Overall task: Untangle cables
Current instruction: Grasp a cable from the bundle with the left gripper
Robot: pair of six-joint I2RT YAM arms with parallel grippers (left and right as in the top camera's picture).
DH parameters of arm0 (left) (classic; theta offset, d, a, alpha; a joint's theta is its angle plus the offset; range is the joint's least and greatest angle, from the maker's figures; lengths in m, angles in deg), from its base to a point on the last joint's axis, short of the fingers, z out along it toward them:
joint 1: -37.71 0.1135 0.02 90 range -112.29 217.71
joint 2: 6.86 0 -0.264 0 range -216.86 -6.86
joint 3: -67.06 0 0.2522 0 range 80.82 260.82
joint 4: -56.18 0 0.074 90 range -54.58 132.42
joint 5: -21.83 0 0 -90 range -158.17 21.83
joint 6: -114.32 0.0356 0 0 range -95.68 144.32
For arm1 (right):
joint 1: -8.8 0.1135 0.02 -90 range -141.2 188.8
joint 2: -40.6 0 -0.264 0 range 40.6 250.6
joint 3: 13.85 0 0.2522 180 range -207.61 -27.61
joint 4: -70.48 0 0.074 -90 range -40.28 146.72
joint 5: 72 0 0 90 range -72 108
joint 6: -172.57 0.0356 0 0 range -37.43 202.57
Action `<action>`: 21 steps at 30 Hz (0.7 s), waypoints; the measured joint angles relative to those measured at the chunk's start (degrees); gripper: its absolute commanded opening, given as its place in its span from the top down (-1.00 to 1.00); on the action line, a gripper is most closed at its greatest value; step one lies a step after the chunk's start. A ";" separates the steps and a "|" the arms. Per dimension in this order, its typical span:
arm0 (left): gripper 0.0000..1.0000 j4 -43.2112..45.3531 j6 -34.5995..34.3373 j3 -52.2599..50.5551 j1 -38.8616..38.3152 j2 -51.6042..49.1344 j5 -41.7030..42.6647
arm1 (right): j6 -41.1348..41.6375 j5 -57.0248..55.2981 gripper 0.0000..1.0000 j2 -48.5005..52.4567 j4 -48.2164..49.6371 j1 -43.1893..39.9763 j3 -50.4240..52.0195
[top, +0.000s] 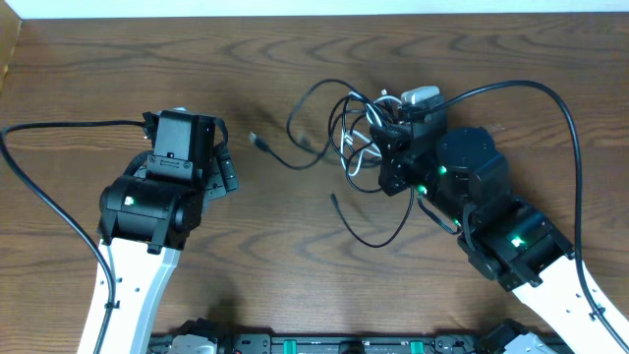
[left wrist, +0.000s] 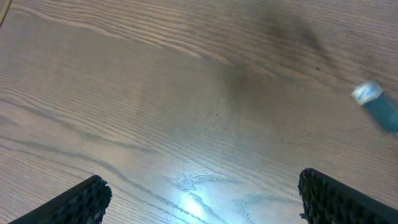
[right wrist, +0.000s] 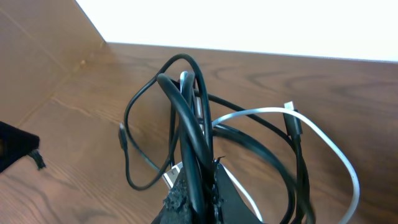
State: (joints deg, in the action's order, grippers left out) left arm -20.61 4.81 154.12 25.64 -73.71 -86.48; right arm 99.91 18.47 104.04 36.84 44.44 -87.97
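The cables [top: 344, 133] hang in a tangle from my right gripper, above the table: thin black loops with a white cord [top: 356, 149] running through them. One black plug end [top: 260, 142] reaches out to the left. My right gripper [top: 381, 138] sits in the tangle. In the right wrist view it [right wrist: 202, 190] is shut on a bunch of black cable strands [right wrist: 189, 124] that rise between its jaws, and the white cord [right wrist: 339, 152] arcs off to the right. My left gripper [top: 224, 169] stands open over bare wood [left wrist: 208, 199], apart from the cables, holding nothing.
A thick black arm cable [top: 550, 98] arches over the right side, and another [top: 59, 126] runs along the left. The pale grey piece [top: 421, 95] by the tangle is my right gripper's wrist camera. A blurred blue-grey end [left wrist: 379, 106] shows at the right of the left wrist view.
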 measured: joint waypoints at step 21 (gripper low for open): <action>-0.94 3.93 -1.38 0.00 0.00 0.00 0.24 | -0.22 0.04 0.98 0.26 -2.47 0.00 0.00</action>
State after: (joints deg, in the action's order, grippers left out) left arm -16.67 3.43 154.12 25.64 -73.71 -86.24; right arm 99.70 18.51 104.30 34.37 44.44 -87.97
